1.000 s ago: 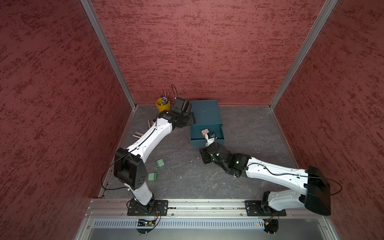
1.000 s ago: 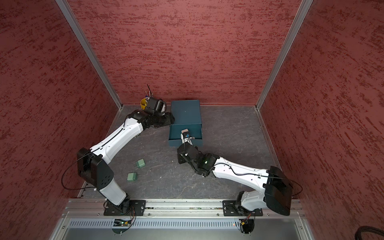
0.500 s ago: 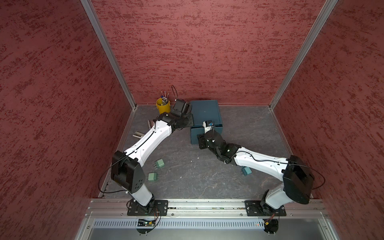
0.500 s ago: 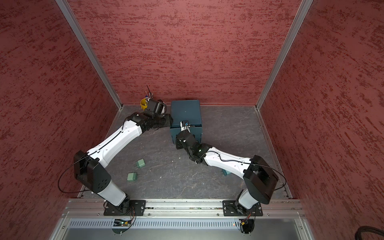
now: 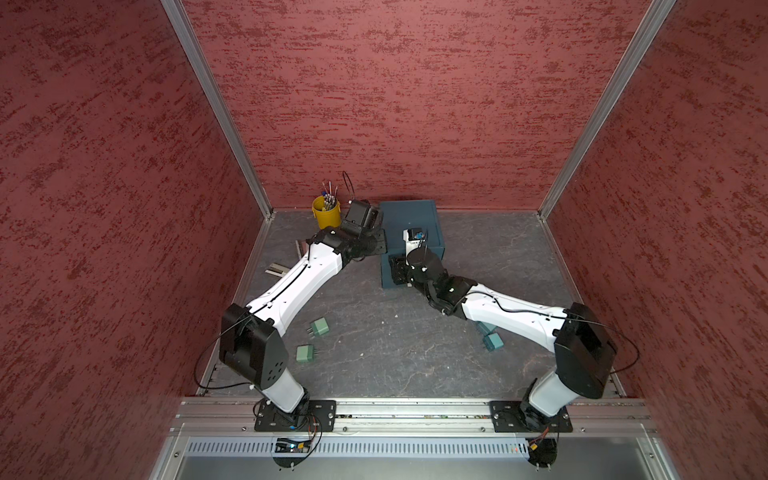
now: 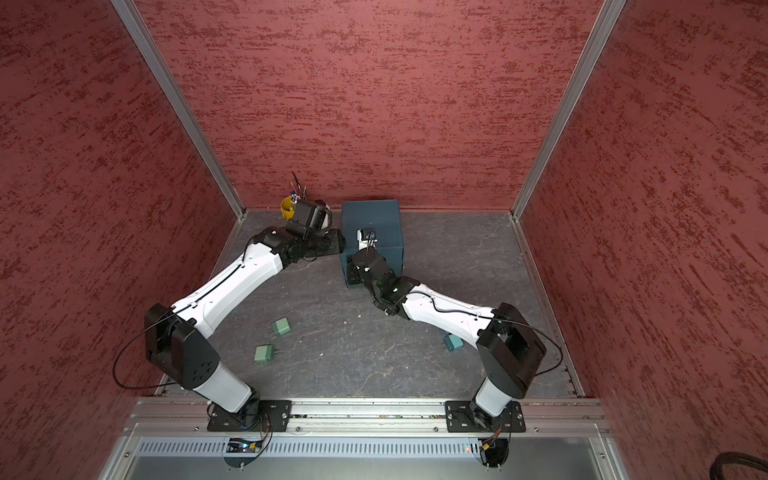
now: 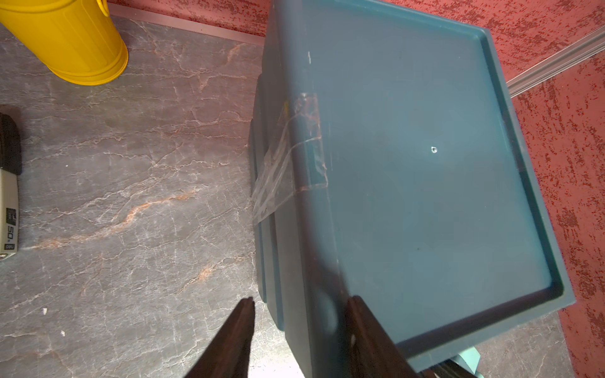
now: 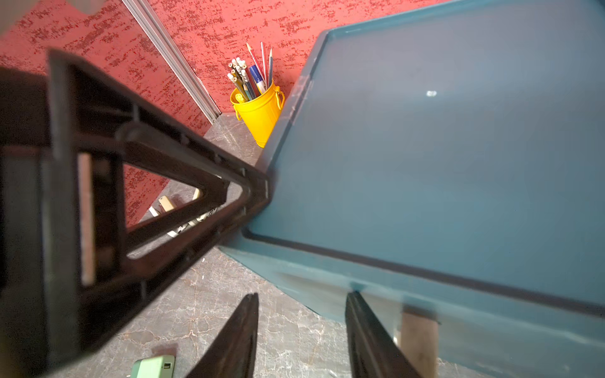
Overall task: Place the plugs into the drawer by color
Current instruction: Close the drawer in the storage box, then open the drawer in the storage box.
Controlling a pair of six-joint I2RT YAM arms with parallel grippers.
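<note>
The left claw (image 7: 302, 299) sits at the bottom of its wrist view, jaws a little apart astride the box (image 7: 425, 163) edge, one finger on the lid and one by the side wall. Whether they pinch it I cannot tell. The right claw (image 8: 302, 294), at the bottom of its wrist view, stands open with nothing between its jaws, by the box's front corner. The drawer's handle (image 8: 419, 340) shows blurred at lower right there, against the box front. In a top view, one green plug (image 5: 320, 326) lies left of centre, just higher in the frame than another green plug (image 5: 305, 353). A teal plug (image 5: 493, 341) lies right of centre beside the right arm (image 5: 511, 316).
</note>
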